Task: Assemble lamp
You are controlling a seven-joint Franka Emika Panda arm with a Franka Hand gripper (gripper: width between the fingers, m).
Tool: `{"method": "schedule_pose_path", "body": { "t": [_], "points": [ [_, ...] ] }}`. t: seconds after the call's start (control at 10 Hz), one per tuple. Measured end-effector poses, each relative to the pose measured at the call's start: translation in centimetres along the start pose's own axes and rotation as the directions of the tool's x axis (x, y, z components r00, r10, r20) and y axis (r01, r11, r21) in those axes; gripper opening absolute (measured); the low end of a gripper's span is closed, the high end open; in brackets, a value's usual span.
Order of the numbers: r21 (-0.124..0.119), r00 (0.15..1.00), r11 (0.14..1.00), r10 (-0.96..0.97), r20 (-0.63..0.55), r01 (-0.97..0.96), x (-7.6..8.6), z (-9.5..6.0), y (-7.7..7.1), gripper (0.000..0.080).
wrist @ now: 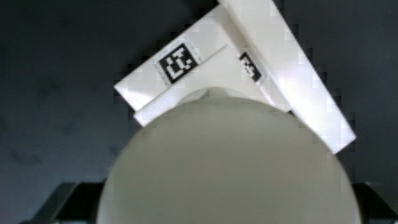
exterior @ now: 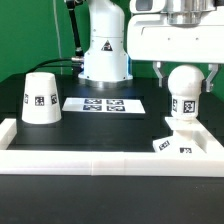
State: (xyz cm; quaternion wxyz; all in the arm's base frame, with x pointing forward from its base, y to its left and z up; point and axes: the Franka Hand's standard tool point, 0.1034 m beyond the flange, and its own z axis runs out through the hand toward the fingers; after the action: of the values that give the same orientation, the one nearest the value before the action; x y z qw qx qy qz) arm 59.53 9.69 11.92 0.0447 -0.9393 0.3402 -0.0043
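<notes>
The white round-headed bulb [exterior: 185, 98] stands upright on the flat angular base [exterior: 186, 146] at the exterior view's right. My gripper [exterior: 185, 82] reaches down from above, one finger on each side of the bulb's head, shut on it. In the wrist view the bulb [wrist: 222, 160] fills the space between the dark fingers [wrist: 68, 205], and the tagged base [wrist: 231, 60] lies beyond it. My gripper [wrist: 217, 205] shows only at its edges there. The cone-shaped shade [exterior: 40, 97] stands alone on the black table at the exterior view's left.
The marker board [exterior: 105, 103] lies flat at the table's middle. A white raised border wall [exterior: 100, 160] runs along the front and both sides. The arm's white pedestal [exterior: 105, 50] stands at the back.
</notes>
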Motion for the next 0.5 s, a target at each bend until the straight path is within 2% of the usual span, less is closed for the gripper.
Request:
{"method": "schedule_pose_path", "body": {
  "t": [0.1,0.5],
  "points": [
    [0.005,0.999,0.999,0.041,0.005,-0.041,0.05,0.01,0.03,0.0577],
    [-0.005,0.924,0.925,0.381,0.031,-0.381,-0.45,0.09,-0.12,0.0577]
  ]
}}
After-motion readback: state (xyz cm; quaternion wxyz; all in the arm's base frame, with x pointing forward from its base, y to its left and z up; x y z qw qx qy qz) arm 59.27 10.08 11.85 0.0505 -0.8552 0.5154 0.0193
